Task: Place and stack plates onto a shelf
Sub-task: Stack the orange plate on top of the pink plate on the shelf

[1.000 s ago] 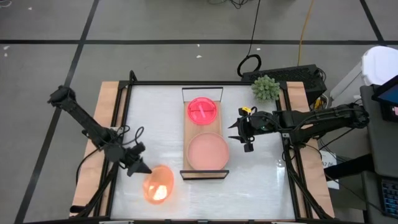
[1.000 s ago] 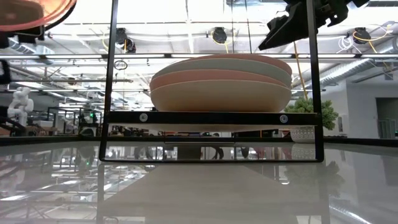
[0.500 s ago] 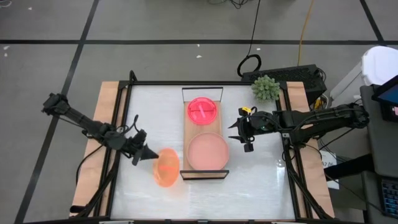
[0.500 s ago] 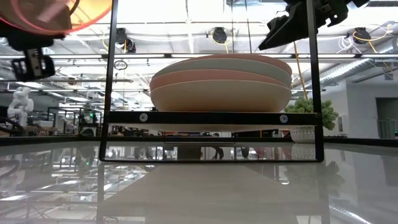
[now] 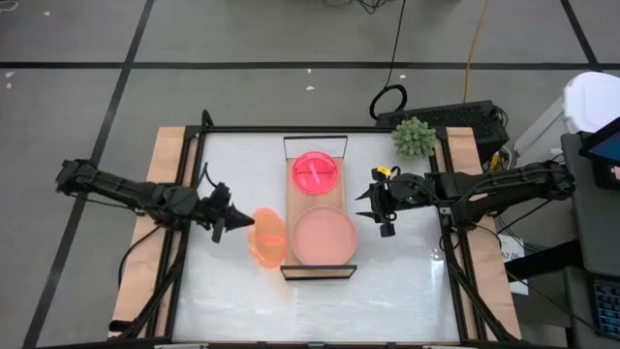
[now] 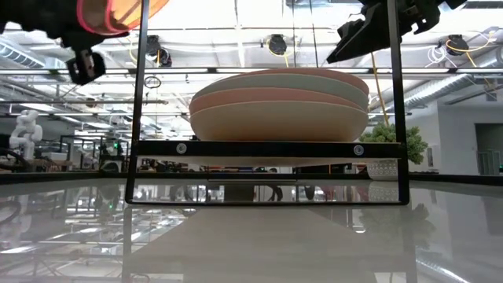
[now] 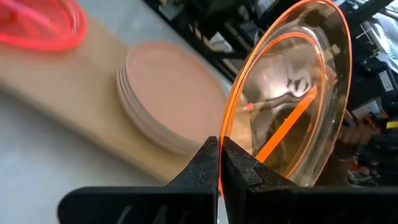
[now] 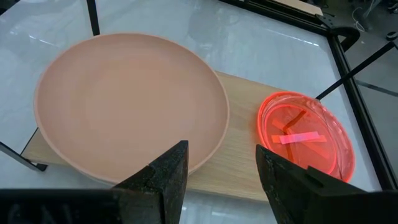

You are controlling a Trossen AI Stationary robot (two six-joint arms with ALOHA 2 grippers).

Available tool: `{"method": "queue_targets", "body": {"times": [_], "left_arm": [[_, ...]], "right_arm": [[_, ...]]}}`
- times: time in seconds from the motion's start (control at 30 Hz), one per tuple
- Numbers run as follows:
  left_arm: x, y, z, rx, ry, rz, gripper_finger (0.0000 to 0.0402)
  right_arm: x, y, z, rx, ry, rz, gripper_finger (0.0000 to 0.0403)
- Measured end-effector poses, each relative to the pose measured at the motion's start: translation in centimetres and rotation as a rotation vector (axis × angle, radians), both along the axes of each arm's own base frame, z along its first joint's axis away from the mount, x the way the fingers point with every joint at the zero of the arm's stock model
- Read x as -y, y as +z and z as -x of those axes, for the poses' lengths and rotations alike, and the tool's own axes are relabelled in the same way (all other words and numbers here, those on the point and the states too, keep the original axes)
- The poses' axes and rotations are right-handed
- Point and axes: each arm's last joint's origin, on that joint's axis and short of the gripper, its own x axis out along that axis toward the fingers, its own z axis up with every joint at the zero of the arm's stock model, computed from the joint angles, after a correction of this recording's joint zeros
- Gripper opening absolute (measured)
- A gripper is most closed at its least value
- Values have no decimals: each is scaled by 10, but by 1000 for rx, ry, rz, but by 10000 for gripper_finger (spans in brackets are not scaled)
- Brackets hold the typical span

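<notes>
**Mia:** What changed just then?

**Ben:** The left gripper (image 5: 235,222) carried the small see-through orange plate (image 5: 265,237) across the white table (image 5: 232,165). A moment before, that plate was a little to the left of the long light-wood shelf (image 5: 321,204), near the table's front edge. At this moment it was just beside the shelf's left side, up in the air and tipped on its edge.

**Mia:** Was the gripper holding it tight?

**Ben:** Yes. In the left wrist view its two dark fingers (image 7: 202,163) were pinched on the plate's rim.

**Mia:** What was already on the shelf?

**Ben:** A pile of big round plates with a dusty-pink plate (image 5: 324,237) on top sat at the shelf's near end. In the low view I could see pink, grey-green and beige ones (image 6: 279,101) in that pile. The small hot-pink plates (image 5: 316,172) sat at the shelf's far end.

**Mia:** And the other arm?

**Ben:** The right gripper (image 5: 372,207) hung in the air just beside the shelf's right side, in the same spot as before. Its fingers were spread apart and held nothing.

**Mia:** So what did the move mean?

**Ben:** I think the orange plate was almost home. It still had to be laid flat and set on the shelf, maybe on the pink pile.
</notes>
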Motion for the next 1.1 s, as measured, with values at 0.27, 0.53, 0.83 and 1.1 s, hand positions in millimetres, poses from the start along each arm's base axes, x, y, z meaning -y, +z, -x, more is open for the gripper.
{"method": "queue_targets", "body": {"times": [0.27, 0.53, 0.83, 1.1], "left_arm": [[-19, 18, -4, 53, 73, -114, 3], [-41, 24, -4, 50, 194, -213, 3], [-65, 21, -5, 7, 320, -319, 3], [-83, 12, -13, -72, 399, -349, 3]], "right_arm": [[0, 0, 0, 0, 4, 6, 169], [0, 0, 0, -1, 9, 13, 169], [0, 0, 0, -1, 14, 22, 169], [1, 0, 0, -1, 1, 49, 169]]}}
